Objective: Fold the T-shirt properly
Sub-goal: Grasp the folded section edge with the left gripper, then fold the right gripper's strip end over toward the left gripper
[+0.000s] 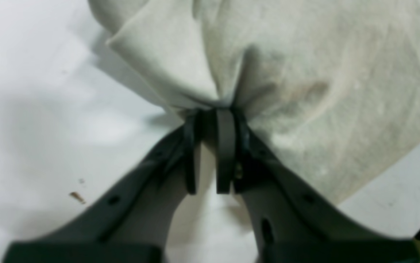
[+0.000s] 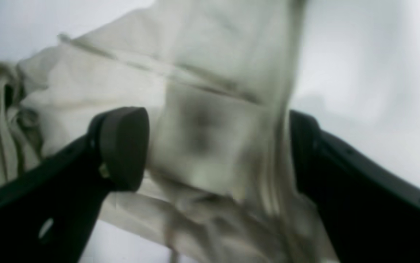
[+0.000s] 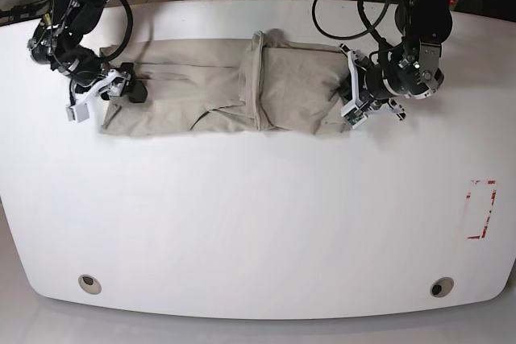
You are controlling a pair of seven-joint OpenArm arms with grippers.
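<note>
T-shirt point(image 3: 234, 90) beige, wrinkly, lying as long band w/ folded-over middle.

Base view: we look straight down, far, over whole desk point(image 3: 258, 223). Wrist views: we look along fingers, close. All share T-shirt point(image 3: 226, 90) near far edge.

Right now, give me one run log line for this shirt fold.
left gripper: shut on T-shirt edge | right gripper: open, cloth between | table: shirt half-folded
</note>
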